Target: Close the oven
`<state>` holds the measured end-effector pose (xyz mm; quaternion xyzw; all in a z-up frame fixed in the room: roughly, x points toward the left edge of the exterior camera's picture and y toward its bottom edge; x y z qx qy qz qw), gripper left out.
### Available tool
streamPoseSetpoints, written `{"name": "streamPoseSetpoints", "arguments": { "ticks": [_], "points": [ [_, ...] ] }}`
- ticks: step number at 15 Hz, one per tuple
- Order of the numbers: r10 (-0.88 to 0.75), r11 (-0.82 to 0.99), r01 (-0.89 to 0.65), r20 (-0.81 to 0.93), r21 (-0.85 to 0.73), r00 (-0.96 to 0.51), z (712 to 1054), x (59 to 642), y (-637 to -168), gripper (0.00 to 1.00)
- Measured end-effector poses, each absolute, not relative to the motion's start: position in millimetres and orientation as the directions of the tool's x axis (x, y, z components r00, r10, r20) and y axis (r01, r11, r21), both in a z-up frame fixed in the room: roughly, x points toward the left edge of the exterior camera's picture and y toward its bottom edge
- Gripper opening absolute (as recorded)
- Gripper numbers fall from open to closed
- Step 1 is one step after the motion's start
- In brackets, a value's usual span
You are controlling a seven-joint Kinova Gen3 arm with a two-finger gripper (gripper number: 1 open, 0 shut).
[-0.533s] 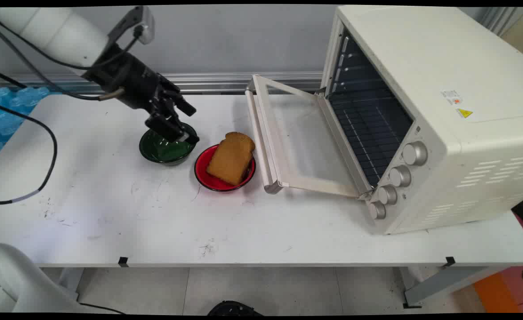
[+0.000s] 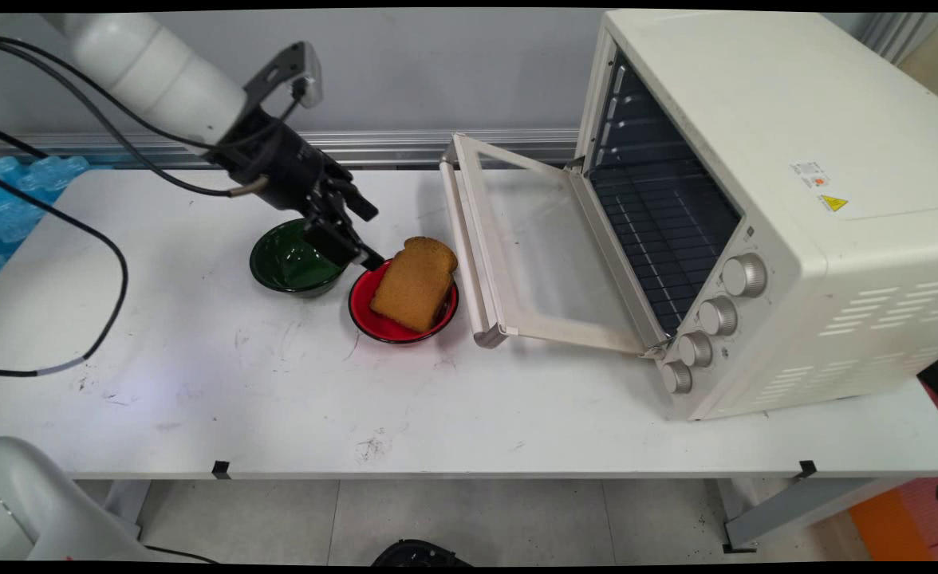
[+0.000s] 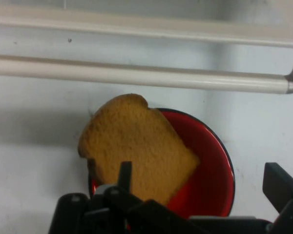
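Toast (image 2: 415, 283) leans in the red bowl (image 2: 373, 319) just right of the unclenched, empty hand (image 2: 351, 239).

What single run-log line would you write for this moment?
gripper: open, above red bowl's left rim | toast slice: leaning in red bowl | green bowl: beside it | toaster oven: door open

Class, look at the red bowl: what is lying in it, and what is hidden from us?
A slice of toast lies tilted in the red bowl, one corner overhanging the rim. The bowl's floor beneath the toast is covered and cannot be seen.
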<state>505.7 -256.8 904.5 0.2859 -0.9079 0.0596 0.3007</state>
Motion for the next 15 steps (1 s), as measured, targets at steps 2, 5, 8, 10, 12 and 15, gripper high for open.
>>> {"name": "streamPoseSetpoints", "arguments": {
  "ticks": [2,5,8,10,12,15],
  "points": [
    [-0.485,0.828,-0.557,0.583,0.067,-0.652,894.4,498.4,-265.4,1.00],
    [-0.491,0.824,-0.561,0.587,0.074,-0.644,884.2,489.6,-274.8,1.00],
    [-0.501,0.819,-0.567,0.590,0.087,-0.633,869.8,476.6,-286.0,1.00],
    [-0.505,0.818,-0.567,0.590,0.095,-0.630,862.9,470.0,-290.3,1.00],
    [-0.508,0.818,-0.566,0.590,0.101,-0.628,856.4,463.9,-293.7,1.00],
    [-0.508,0.821,-0.560,0.590,0.112,-0.627,845.1,453.4,-297.8,1.00]
  ]
}}
